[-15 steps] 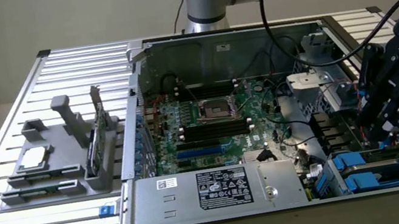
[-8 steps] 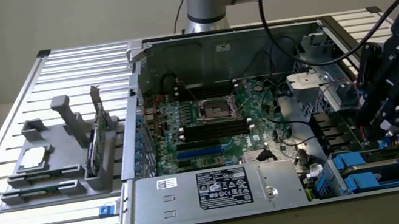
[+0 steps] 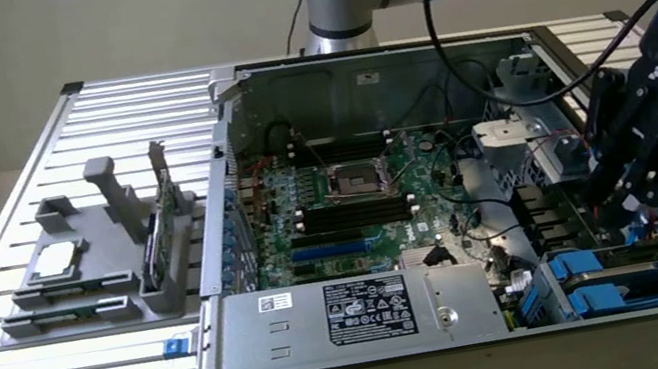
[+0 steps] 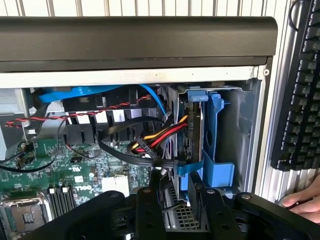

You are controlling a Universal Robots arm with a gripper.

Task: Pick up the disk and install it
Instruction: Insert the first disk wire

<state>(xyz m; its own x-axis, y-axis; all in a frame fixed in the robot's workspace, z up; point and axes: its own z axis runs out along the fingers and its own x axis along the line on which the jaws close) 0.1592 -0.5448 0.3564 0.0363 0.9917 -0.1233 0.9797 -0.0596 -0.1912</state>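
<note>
The disk (image 4: 196, 131) stands on edge in its bright blue carrier (image 4: 216, 150) inside the drive bay at the corner of the open computer case (image 4: 135, 40). Black, red and yellow cables run to its end. In the exterior view the blue carrier (image 3: 598, 284) lies in the case's near corner on the exterior view's right. My gripper (image 4: 175, 192) hovers just above the bay with its black fingers (image 4: 200, 200) apart, and I see mesh and cable between them, nothing gripped. From outside, the gripper (image 3: 618, 213) hangs over the same bay.
The motherboard (image 3: 351, 196) fills the case floor, with the power supply (image 3: 352, 312) at the near side. A grey fixture (image 3: 87, 268) on the exterior view's left holds a processor chip (image 3: 55, 258) and a green card (image 3: 155, 233). A keyboard (image 4: 300, 85) and a person's hand (image 4: 306, 200) lie beside the case.
</note>
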